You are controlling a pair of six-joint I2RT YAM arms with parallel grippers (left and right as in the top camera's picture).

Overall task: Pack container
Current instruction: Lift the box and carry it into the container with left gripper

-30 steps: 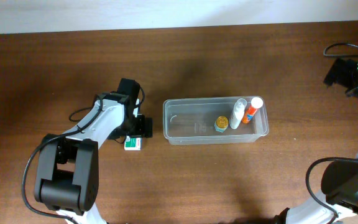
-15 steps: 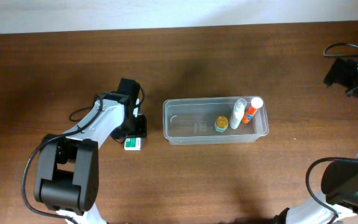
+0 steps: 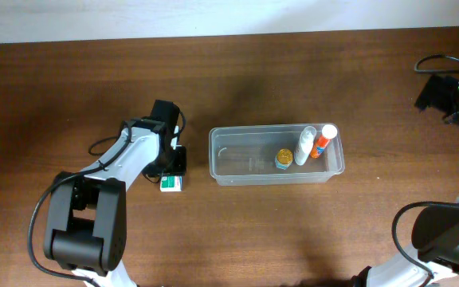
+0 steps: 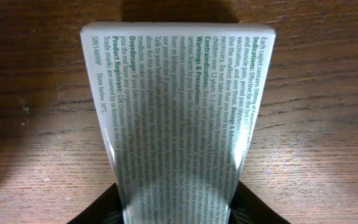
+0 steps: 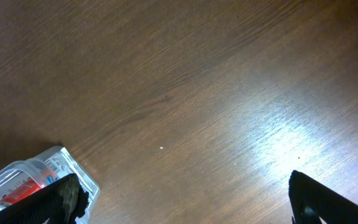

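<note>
Container (image 3: 237,163) sits centre-right on the wood table (image 3: 293,231), long side left to right, with bare wood showing on all four sides. The table's far edge runs along the top of the overhead view, well apart from the tub. A white bottle (image 3: 305,146), an orange bottle (image 3: 323,141) and a small round yellow-topped item (image 3: 284,159) bunch in its right half, and the left half shows only clear floor. The left gripper (image 3: 175,162) is just left of the tub's short wall, with a narrow strip of wood between them. It is over a green-and-white box (image 3: 170,184), and the arm covers the box's upper part. In the left wrist view the box (image 4: 179,93) fills the centre with its printed face up and its far edge sharp. The dark fingers (image 4: 104,213) sit tight against both sides at the bottom, pinching it, though the tips are cut off by the frame and contact under the box is hidden. The right gripper (image 3: 441,92) is near the far right corner, well apart from the tub and partly cut off by the frame edge. In its own wrist view the right gripper (image 5: 185,186) is spread wide over bare wood, with only a tub corner (image 5: 55,165) showing at lower left. The print on the bottles is too small to read.
</note>
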